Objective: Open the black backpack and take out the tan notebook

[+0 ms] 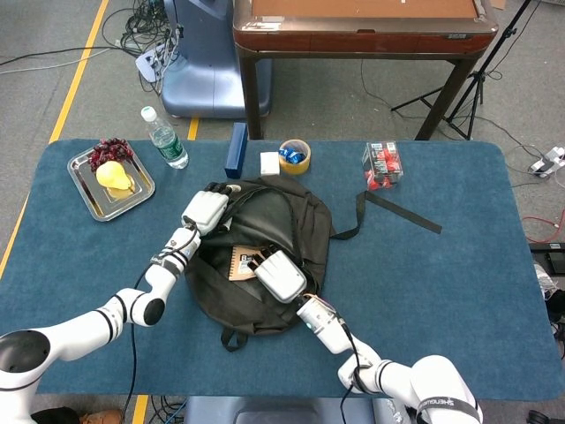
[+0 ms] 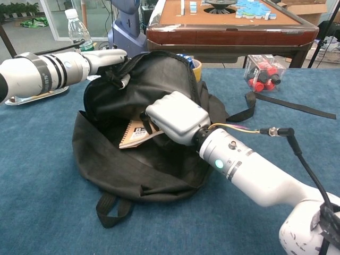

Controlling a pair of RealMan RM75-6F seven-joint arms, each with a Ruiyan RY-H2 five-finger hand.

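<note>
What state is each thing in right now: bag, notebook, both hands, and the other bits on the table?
black backpack: unzipped, flap held up.
tan notebook: inside the opening, tilted up.
left hand: grips the flap's top edge.
right hand: fingers on the notebook, holding it.
water bottle: upright, capped.
metal tray: holds a pear and grapes.
tape roll: lying flat.
clear box: closed, red items inside.

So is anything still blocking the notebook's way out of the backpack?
Nothing visible. The left hand holds the black backpack flap up, and the right hand grips the tan notebook in the open mouth.
</note>
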